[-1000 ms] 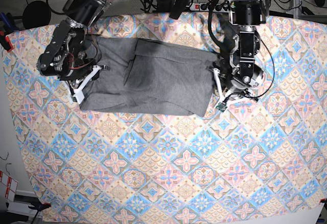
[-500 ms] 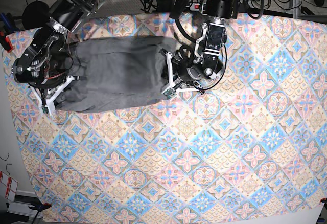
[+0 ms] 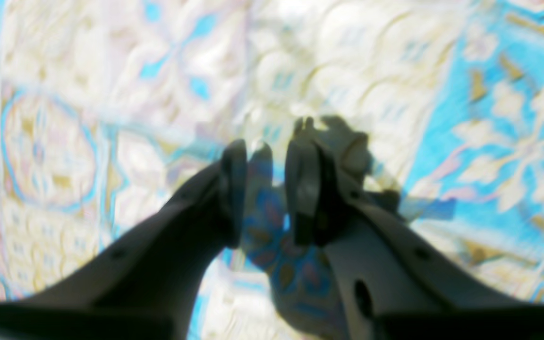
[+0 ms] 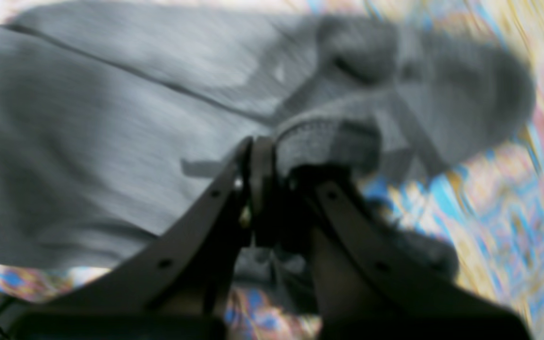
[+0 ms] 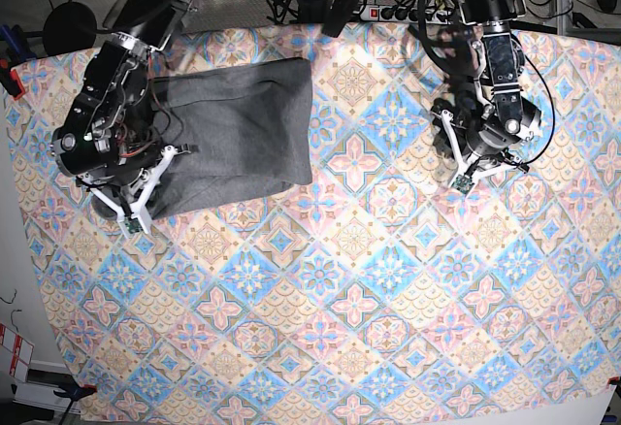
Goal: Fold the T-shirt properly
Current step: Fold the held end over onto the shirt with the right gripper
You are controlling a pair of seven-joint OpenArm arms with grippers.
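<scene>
Now the T-shirt point(image 5: 238, 129) lies as a shorter grey block on the far left part of the tablecloth point(image 5: 369, 299). A second ago it stretched much further across the table, and half a second ago the left gripper point(image 5: 464, 175) was at its free end; that gripper has since swung away to the right in the base view and stands over bare pattern, well apart from the garment. In the left wrist view its fingers point(image 3: 234, 189) are parted with only tablecloth showing in the gap, so it is open and holds nothing.

The right gripper point(image 5: 138, 213) sits at the shirt's near left corner, lower on the cloth than a second ago. In the right wrist view its jaws are pressed together on a bunched, stitched edge of the grey fabric point(image 4: 319, 141), clamped on the shirt. The rest of the garment spreads away from the fingertips, with a crease running across it.

Both arms reach down from the far edge of the table, wrists bent towards the cloth.
</scene>
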